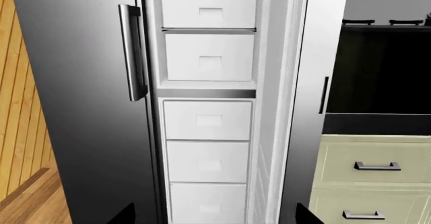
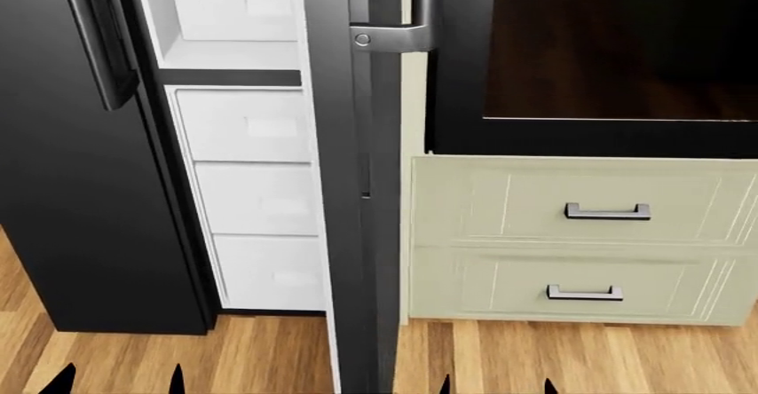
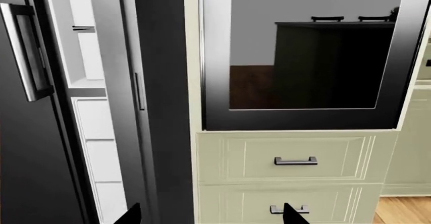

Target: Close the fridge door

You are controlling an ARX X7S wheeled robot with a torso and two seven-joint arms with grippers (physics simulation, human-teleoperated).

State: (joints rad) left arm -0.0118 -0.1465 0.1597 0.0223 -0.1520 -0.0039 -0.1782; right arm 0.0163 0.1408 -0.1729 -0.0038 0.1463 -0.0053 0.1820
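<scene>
The fridge door (image 2: 355, 190) stands open, edge-on to me in the head view. It is glossy black outside, with a grey bracket handle (image 2: 393, 35) near its top. In the left wrist view its white inner lining (image 1: 291, 93) shows to the side of the open compartment of white drawers (image 1: 207, 120). Its dark outer face (image 3: 161, 113) shows in the right wrist view. My left gripper (image 2: 119, 383) (image 1: 215, 220) is open and empty, low in front of the compartment. My right gripper (image 2: 498, 387) (image 3: 212, 219) is also open and empty, short of the door's outer side.
A wider black fridge door (image 2: 71, 172) with a silver vertical handle (image 2: 101, 43) is shut on the left. Right of the open door are a black glass oven door (image 2: 616, 48) and cream drawers (image 2: 592, 243) with bar pulls. The floor (image 2: 272, 358) is wooden.
</scene>
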